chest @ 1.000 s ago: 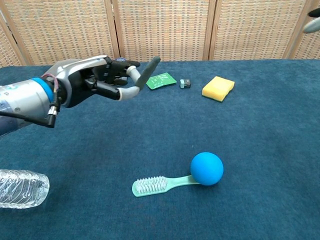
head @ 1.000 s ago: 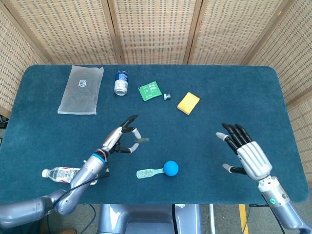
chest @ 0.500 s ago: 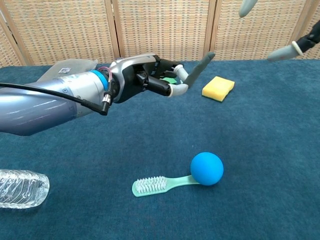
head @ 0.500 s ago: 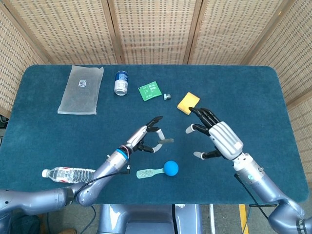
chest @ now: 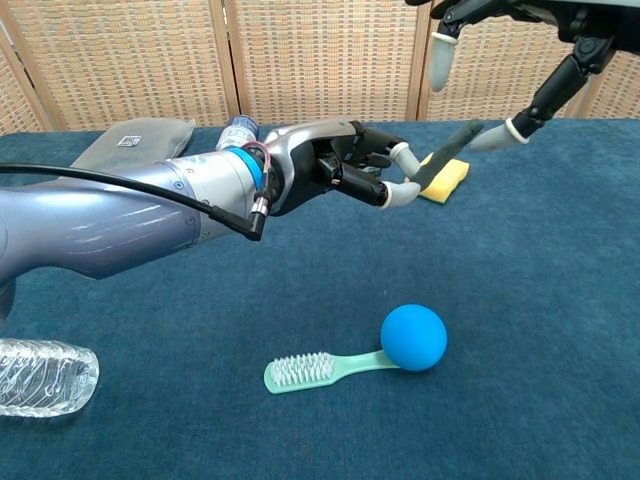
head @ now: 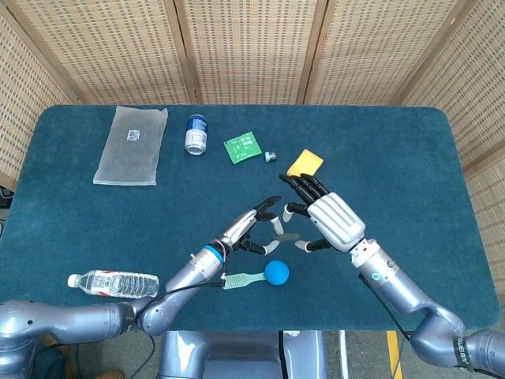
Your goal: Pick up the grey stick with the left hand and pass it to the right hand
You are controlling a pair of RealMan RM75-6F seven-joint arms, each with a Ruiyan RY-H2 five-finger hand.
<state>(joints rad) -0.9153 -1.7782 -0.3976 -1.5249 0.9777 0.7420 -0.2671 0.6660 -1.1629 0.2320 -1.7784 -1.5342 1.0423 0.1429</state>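
My left hand (head: 254, 225) (chest: 350, 172) pinches the grey stick (head: 289, 235) (chest: 444, 155) by one end and holds it above the table's middle. The stick's free end points toward my right hand (head: 325, 221). That hand hovers just right of the stick with its fingers (chest: 439, 58) spread, and one fingertip (chest: 492, 137) sits next to the stick's tip. In the chest view only the right hand's fingers show at the top right. Nothing is in the right hand.
A blue ball (head: 276, 272) (chest: 413, 337) and a green brush (head: 240, 279) (chest: 315, 370) lie under the hands. A water bottle (head: 110, 283) lies front left. A yellow sponge (head: 304, 164), a green card (head: 243, 148), a can (head: 196, 133) and a clear bag (head: 132, 144) sit farther back.
My left hand has carried the stick rightward. My right hand has swung in from the right until its fingers stand beside the stick's free end.
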